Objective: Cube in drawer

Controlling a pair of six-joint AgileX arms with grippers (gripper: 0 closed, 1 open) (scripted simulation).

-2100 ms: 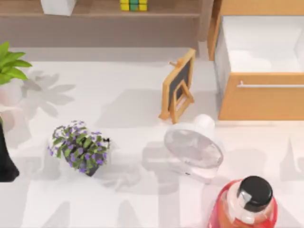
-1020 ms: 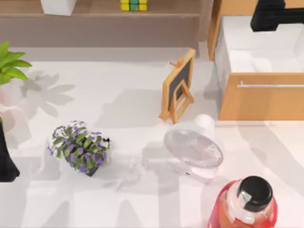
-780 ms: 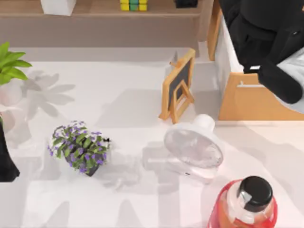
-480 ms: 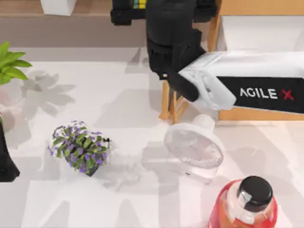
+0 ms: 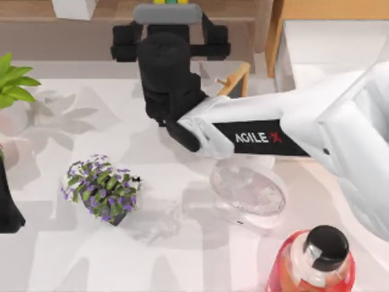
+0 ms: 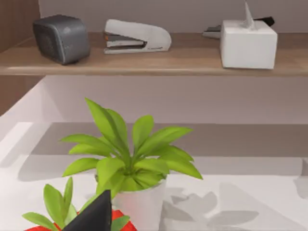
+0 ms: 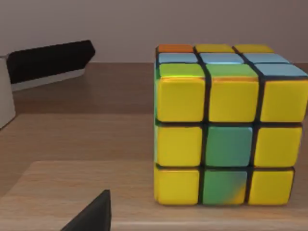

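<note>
Right gripper [image 5: 169, 6] at the shelf [image 7: 72, 139] — grip state unclear, cube [image 7: 226, 125] close ahead, ungrasped

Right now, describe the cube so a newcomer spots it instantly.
Find the brown shelf along the table's back edge. The cube sits on it, just past the right gripper. It alone has a grid of yellow, green and orange squares; the neighbouring white box is plain.

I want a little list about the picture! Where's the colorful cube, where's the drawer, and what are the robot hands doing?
cube: sits on the brown shelf, not yet grasped
drawer: open, at the table's far right, nothing seen in the visible part
right hand: reaches to the shelf, right in front of the cube
left arm: parked at the table's left edge
in front of the right arm: fan, purple flowers
</note>
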